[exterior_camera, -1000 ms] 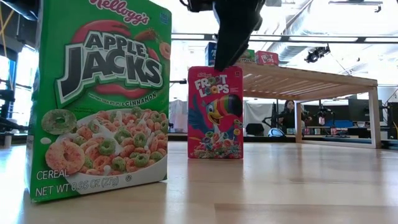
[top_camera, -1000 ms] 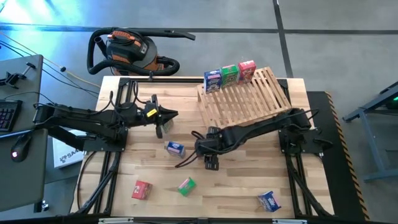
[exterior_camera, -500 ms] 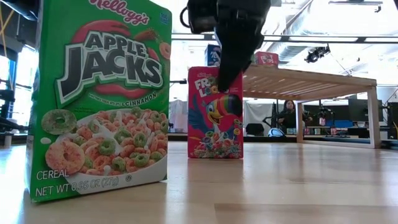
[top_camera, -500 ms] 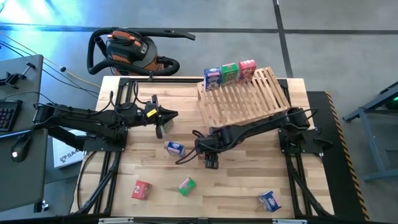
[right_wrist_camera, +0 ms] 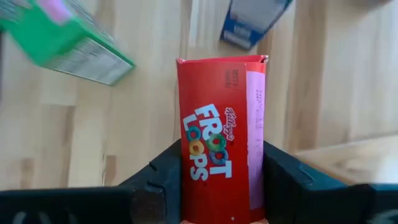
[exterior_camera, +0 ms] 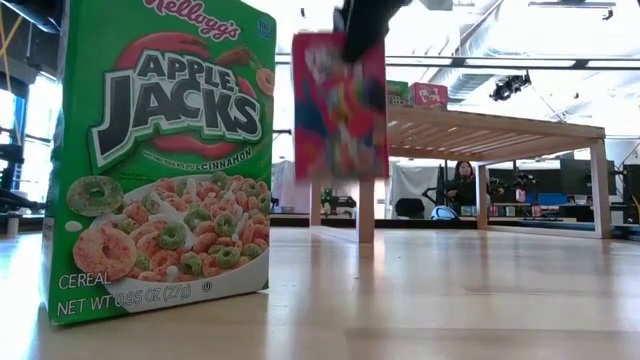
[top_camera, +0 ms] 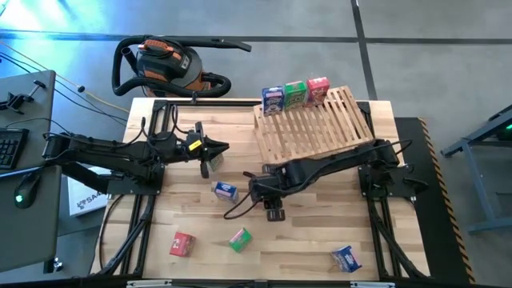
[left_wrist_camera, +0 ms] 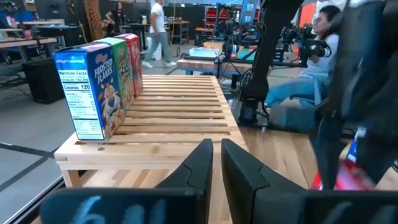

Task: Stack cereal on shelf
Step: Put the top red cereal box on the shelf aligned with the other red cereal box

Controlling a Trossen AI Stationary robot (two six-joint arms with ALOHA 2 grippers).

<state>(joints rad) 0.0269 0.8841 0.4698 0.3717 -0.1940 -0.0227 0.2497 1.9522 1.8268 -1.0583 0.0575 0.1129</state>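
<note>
One red Froot Loops cardboard cereal box (right_wrist_camera: 221,165) sits clamped in our right gripper (right_wrist_camera: 221,186), lifted off table, near slatted wooden shelf (top_camera: 316,128). Left gripper (left_wrist_camera: 214,165) fingers nearly closed, empty, waiting at table's left.

The light plank worktop (top_camera: 312,240) carries a tilted light wooden slatted shelf (top_camera: 316,128) at its far edge. Nearer than the shelf lie small cardboard cereal boxes: blue (top_camera: 226,190), red (top_camera: 183,244), green (top_camera: 239,238), another blue (top_camera: 346,258).
</note>
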